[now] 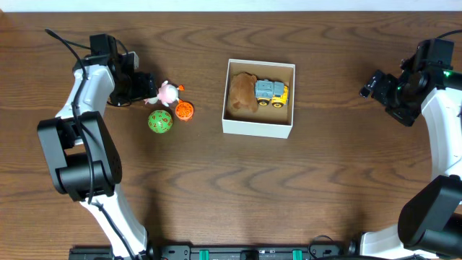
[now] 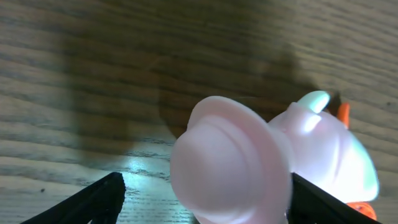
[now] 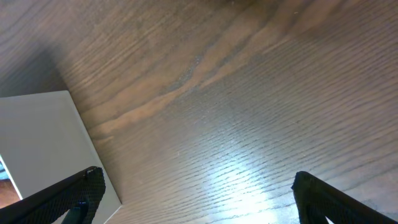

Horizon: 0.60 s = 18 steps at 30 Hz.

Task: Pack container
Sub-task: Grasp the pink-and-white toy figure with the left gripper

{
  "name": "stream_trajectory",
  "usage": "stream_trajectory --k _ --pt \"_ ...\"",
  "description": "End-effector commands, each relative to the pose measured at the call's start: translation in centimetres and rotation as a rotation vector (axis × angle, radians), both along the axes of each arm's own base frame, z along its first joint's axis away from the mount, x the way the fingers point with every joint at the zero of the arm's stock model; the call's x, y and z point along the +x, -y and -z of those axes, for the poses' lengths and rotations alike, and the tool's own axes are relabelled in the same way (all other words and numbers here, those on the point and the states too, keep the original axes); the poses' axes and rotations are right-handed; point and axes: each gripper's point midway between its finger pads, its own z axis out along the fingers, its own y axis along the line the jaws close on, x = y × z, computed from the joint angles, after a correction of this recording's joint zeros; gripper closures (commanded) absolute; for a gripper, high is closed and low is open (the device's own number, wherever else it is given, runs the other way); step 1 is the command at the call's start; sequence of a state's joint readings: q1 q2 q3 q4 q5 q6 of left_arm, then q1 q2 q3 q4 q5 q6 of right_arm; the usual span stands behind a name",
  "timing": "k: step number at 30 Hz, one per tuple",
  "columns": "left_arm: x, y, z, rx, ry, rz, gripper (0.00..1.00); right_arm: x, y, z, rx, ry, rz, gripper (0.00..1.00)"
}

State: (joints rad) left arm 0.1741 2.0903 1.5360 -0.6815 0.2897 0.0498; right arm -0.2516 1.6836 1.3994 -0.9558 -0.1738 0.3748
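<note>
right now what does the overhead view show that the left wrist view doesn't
Only overhead: the container holding a brown toy and a yellow truck, the green ball, the orange toy and the right gripper. Only left wrist: its own fingertips close up, with a gap beside one. Both: the pink toy on the wooden table.

Blurry pink toy [image 2: 236, 165], partly beyond bottom edge

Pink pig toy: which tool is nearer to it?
Left. The left tool is right at the pink pig toy, its fingers either side of it; the right tool hangs far off, beyond the container.
</note>
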Motion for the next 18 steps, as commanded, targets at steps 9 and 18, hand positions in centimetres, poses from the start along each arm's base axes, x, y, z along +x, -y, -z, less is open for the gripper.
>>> stream_trajectory --k 9,18 --pt "0.6 0.9 1.2 -0.046 0.015 0.090 0.50 -0.5 0.5 -0.8 -0.024 -0.001 0.021 0.01" --pt "1.1 0.8 -4.3 -0.023 0.118 0.091 0.72 -0.6 0.4 -0.8 -0.022 -0.008 0.021 0.01"
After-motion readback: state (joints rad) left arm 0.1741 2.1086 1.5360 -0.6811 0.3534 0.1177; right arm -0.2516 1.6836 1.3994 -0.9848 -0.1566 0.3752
